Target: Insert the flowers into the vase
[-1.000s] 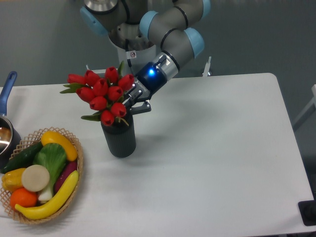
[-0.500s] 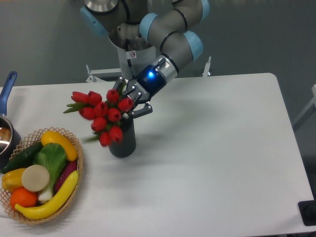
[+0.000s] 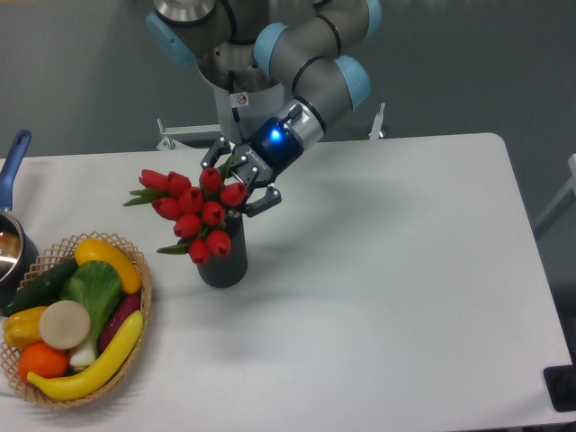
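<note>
Flowers [image 3: 196, 211] sit in the vase [image 3: 222, 261] at centre-left of the table [image 3: 405, 288], heads fanned toward 10 o'clock, stem ends hidden inside the dark mouth. At far left, 9 o'clock edge: a blue-handled pot [image 3: 11, 225]; below it, toward 7 o'clock, a woven basket [image 3: 54, 253] of vegetables, well apart from the vase. Moving right: gripper [image 3: 239, 183] sits just at the bunch's 2 o'clock side, above the vase rim, fingers spread, one dark finger [image 3: 259, 203] showing clear of the buds, nothing clamped between them. Change over the last second: bunch was held higher and more upright with the fingers pinched at its base; it has since dropped and shifted slightly right, and the fingers have parted. Reading: release has happened, bunch now carried by the vase alone, insertion looks essentially done. Lean is strong; a tip-out toward 10 o'clock is the risk. Right half of table holds nothing noted.
</note>
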Available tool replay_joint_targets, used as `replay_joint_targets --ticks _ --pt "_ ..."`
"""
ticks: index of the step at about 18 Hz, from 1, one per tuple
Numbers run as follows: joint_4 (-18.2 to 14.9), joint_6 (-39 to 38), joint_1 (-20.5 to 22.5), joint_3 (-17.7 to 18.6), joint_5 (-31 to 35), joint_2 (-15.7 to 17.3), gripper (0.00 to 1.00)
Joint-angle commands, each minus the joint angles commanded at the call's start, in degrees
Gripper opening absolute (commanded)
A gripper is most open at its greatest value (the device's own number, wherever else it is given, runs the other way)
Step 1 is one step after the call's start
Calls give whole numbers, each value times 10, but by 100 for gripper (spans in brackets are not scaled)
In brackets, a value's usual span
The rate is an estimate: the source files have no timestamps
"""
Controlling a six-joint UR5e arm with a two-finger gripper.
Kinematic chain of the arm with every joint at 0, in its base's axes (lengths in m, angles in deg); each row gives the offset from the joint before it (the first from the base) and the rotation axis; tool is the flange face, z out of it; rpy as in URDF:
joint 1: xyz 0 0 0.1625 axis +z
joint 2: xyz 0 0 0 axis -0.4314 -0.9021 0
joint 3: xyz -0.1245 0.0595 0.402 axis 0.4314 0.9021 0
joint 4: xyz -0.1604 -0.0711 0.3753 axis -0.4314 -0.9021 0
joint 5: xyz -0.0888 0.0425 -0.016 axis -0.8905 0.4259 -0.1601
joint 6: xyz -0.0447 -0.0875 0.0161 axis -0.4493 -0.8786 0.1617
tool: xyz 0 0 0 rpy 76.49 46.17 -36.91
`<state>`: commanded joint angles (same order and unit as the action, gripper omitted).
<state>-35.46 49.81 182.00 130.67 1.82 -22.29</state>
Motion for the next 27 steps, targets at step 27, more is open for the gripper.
replay_joint_targets --ticks 27 --pt "-6 -27 194 -30 369 120 100"
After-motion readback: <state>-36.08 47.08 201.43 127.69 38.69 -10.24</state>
